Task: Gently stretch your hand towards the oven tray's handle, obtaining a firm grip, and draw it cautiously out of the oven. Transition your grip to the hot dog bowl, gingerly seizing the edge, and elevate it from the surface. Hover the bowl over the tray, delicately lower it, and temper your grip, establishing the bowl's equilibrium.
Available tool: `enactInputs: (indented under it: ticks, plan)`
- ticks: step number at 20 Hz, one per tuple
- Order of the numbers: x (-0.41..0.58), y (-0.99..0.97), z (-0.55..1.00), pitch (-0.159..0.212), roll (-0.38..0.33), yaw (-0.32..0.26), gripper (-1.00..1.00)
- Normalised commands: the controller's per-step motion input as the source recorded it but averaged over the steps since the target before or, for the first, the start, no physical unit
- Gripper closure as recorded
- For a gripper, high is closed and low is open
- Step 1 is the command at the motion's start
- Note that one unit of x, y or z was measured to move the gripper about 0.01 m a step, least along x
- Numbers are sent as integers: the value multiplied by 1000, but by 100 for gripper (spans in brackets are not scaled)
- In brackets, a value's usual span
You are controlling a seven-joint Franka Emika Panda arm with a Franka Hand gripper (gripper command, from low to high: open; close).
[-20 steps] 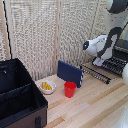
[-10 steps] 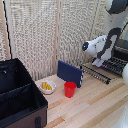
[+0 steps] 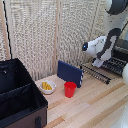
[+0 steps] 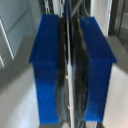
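Fingers [image 4: 47, 70] blue and blocky in the wrist view, drawn close with only a narrow dark slot between, a thin pale line running down that slot; cannot tell whether clamped on anything or merely nearly closed. Down at the oven tray [image 3: 102, 71] in the exterior view, at or just above the rack's bars, well back from the tray's handle [image 3: 94, 74] along the front edge. Judged as the first step in hand or just finishing: wire rack still mostly in the oven [image 3: 121, 50], the open oven door reaching over the surface [image 3: 95, 107] towards the blue upright box [image 3: 69, 73]. Still to do: letting go of the rack, crossing to the hot dog bowl [image 3: 47, 87], gripping its rim, lifting, setting down on the bars, releasing. Bowl untouched for now, on the surface beside the red cup [image 3: 70, 89], near the big black case [image 3: 17, 95], well apart from the rack. Against the frame half a second back: hardly any difference, arm and rack in much the same place, bowl and cup unmoved; anything finer too small to judge.
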Motion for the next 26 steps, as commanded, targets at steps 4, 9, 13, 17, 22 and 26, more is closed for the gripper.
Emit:
enactInputs:
  ticks: [4, 9, 13, 17, 22, 26]
  plan:
    - [1, 346, 154, 0, 216, 28, 100]
    - [33, 742, -13, 0, 106, 1, 100]
    - [70, 941, -74, 0, 41, 0, 100]
    - [49, 961, -151, 7, -21, -1, 100]
    - [78, 345, -5, 41, -2, -6, -100]
    - [81, 0, 25, 23, 0, -17, -100]
